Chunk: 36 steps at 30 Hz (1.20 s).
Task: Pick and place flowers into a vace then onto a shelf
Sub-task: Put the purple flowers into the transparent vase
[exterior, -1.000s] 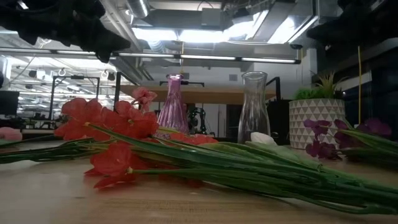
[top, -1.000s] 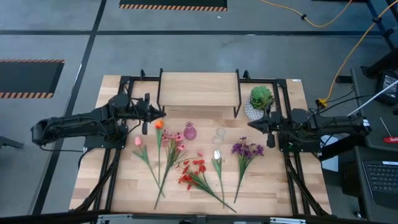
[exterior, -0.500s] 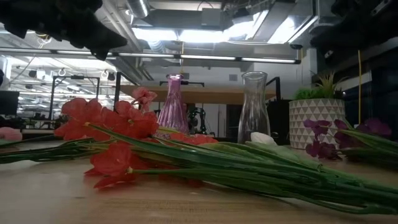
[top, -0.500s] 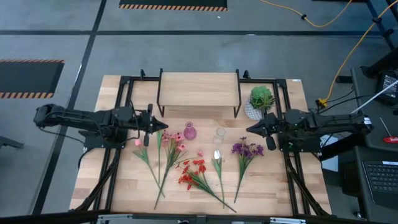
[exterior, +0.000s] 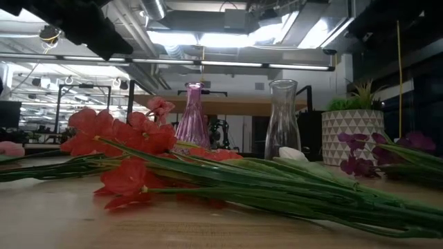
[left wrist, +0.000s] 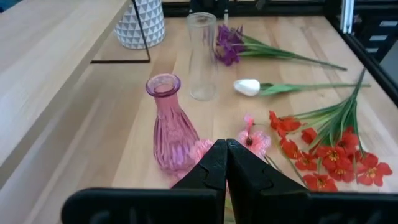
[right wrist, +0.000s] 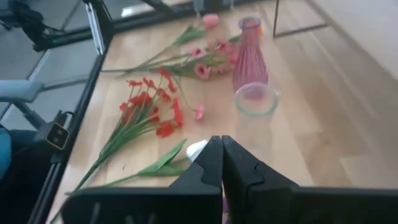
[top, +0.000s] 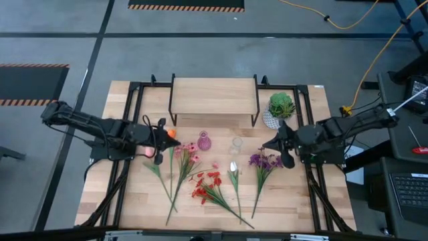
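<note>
The flowers lie flat on the tabletop: an orange tulip, a pink tulip, pink blossoms, a red cluster, a white bud and a purple sprig. A pink vase and a clear vase stand upright in front of the shelf. My left gripper is shut and empty above the tulip heads, with the pink vase just ahead of it. My right gripper is shut and empty above the purple sprig, pointing at the clear vase.
A spiky green plant in a white patterned pot stands at the shelf's right end, close behind my right gripper. Black frame rails run along both table sides. Bare wood lies near the table's front edge.
My left gripper has moved toward the table's near edge, from beside the shelf's left leg to above the tulip heads. My right gripper has moved a little toward the near edge and toward the purple sprig. Both stay shut. The flowers and vases have not moved.
</note>
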### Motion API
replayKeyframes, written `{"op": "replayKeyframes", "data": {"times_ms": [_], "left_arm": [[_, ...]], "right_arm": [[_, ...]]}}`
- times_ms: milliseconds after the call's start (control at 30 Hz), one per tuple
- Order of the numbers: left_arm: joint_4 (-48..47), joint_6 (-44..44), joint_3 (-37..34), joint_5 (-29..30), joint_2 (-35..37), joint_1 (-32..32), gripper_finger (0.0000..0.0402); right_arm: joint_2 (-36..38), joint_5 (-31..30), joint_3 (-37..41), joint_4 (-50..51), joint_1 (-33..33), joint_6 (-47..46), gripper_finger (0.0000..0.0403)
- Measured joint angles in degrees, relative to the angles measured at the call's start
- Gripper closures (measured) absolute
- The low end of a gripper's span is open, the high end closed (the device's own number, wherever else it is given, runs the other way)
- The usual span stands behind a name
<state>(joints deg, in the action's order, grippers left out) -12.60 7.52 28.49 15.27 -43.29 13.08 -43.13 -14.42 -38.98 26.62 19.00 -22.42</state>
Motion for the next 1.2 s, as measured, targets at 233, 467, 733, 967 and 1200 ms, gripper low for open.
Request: {"op": "replayKeyframes", "data": {"times_ms": [233,467,733,967,1200], "left_arm": [[-0.12,-1.81,0.0,0.31,0.0,2.32,0.0398],[-0.11,-3.13,0.0,0.33,0.0,2.32,0.0398],[0.68,-6.29,0.0,0.33,0.0,2.3,0.0398],[0.94,-6.26,0.0,0.33,0.0,2.32,0.0398],[1.16,-6.28,0.0,0.33,0.0,2.3,0.0398]], "right_arm": [[-8.21,-4.62,-2.67,3.68,8.26,-12.35,0.0403],[-16.68,-10.36,-8.34,9.05,16.43,-24.84,0.0403],[-28.47,-11.63,-17.89,19.77,24.2,-44.37,0.0403],[-36.87,-11.62,-24.09,29.82,28.83,-62.02,0.0403],[-40.46,-11.4,-24.32,30.65,30.61,-68.66,0.0403]]}}
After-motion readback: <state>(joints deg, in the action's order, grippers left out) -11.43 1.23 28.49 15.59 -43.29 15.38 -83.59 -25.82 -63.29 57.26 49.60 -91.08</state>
